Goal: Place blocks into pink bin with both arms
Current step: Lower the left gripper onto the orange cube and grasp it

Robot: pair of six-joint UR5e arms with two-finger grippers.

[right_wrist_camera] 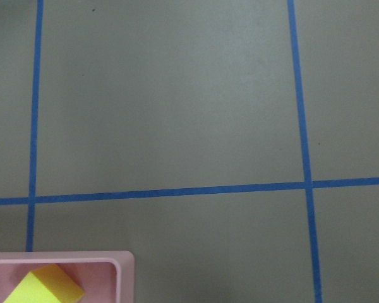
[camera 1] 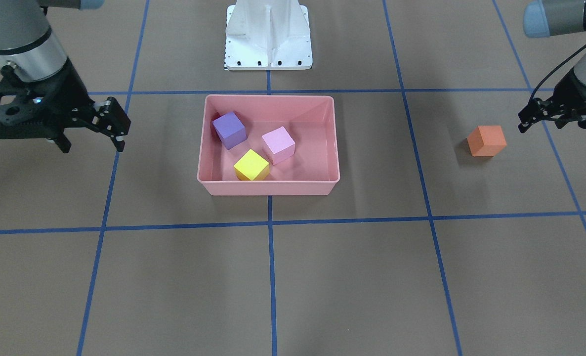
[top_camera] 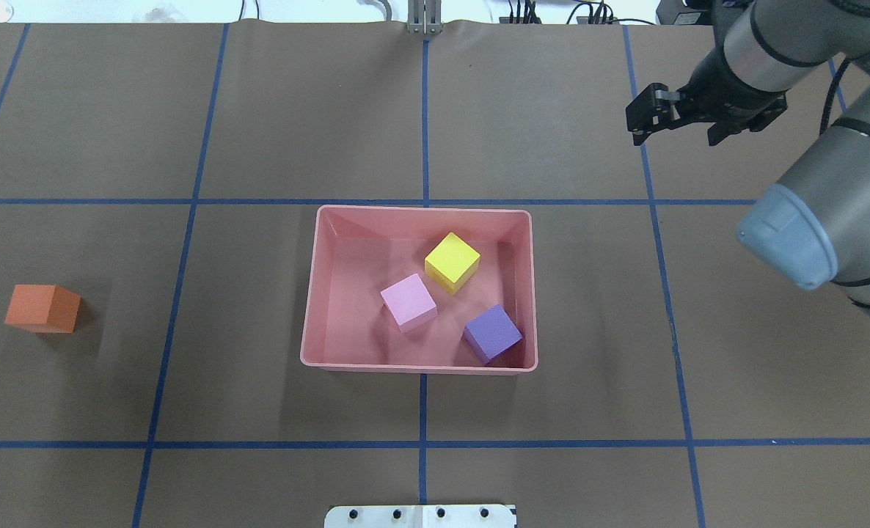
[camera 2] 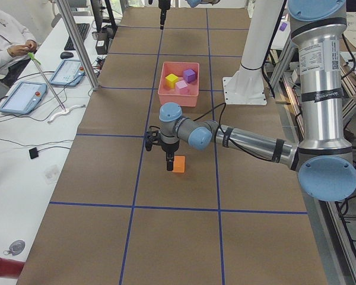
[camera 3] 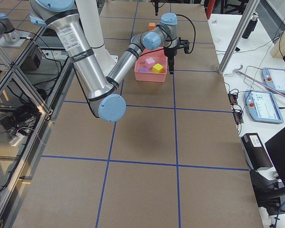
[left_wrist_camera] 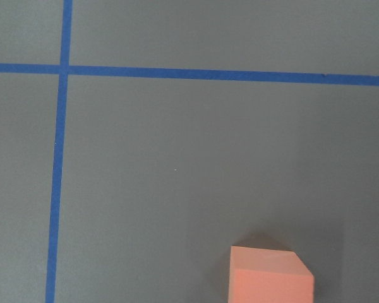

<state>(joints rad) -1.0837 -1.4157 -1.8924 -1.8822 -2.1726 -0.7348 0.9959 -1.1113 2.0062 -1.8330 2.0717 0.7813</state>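
At far left the left gripper (camera 1: 540, 118) hangs just beside the orange block (top_camera: 42, 308), a matte cube on the flat brown table (top_camera: 259, 117). Its jaws are parted. In the middle sits the pink bin (top_camera: 310, 293), smooth plastic with a rolled rim. It holds the pink-lilac block (top_camera: 408, 301), the yellow block (top_camera: 452, 261) and the purple block (top_camera: 492, 334), which is close to the right wall. Wide brown surface lies between the rim and each gripper. At right the right gripper (top_camera: 675, 136) hovers with jaws spread, holding nothing.
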